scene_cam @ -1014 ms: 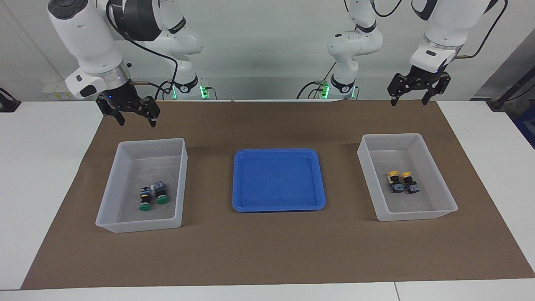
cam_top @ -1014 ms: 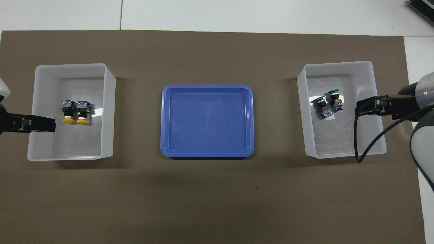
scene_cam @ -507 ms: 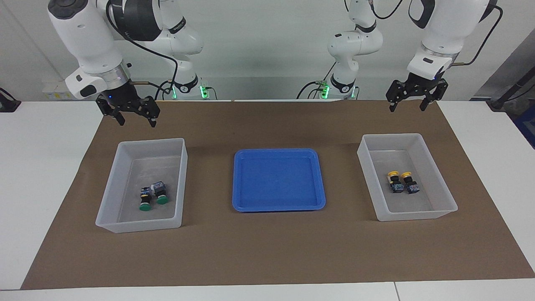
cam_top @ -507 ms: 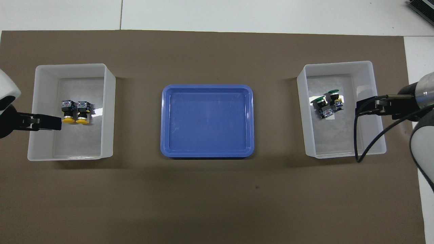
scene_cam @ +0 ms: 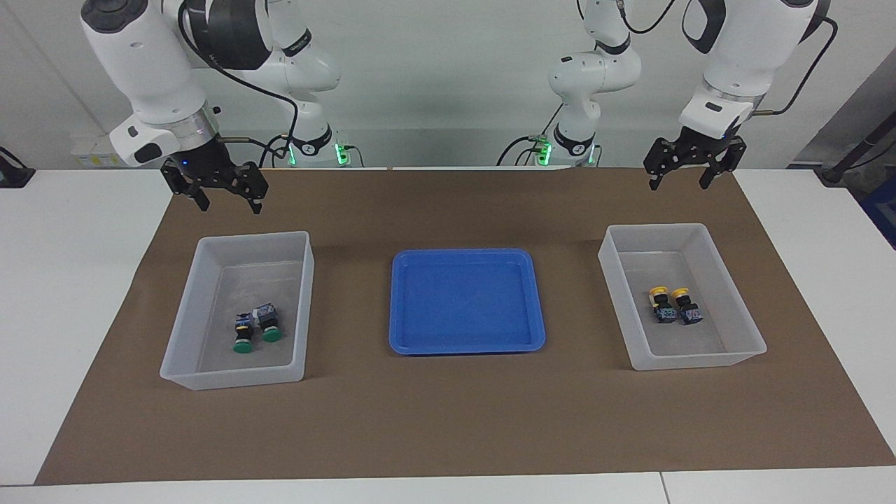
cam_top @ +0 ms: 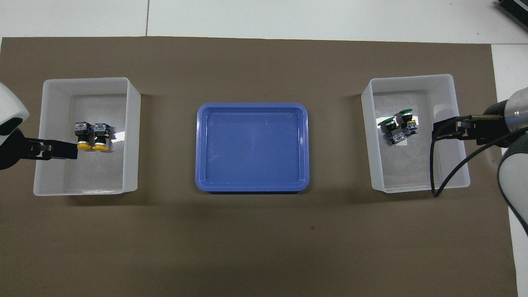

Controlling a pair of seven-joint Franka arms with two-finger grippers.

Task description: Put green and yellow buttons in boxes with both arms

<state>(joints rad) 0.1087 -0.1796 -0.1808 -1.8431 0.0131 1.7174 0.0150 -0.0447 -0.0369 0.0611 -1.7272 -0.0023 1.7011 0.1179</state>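
Sitting in one see-through white plastic box (scene_cam: 238, 311) are two round green push buttons (scene_cam: 253, 330). Two round yellow push buttons (scene_cam: 674, 304) sit in the other see-through box (scene_cam: 679, 295). A flat blue plastic tray (scene_cam: 467, 301) lies between them. The left gripper (scene_cam: 677, 177) and right gripper (scene_cam: 231, 198) hang open over the brown mat (scene_cam: 448, 413), holding nothing.

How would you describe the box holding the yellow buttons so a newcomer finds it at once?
Start at the blue tray in the middle of the brown mat; a whitish plastic box sits at each end of the table. The one wanted is the box toward the left arm's end. It alone holds the two yellow-capped buttons; the other box holds green-capped buttons.
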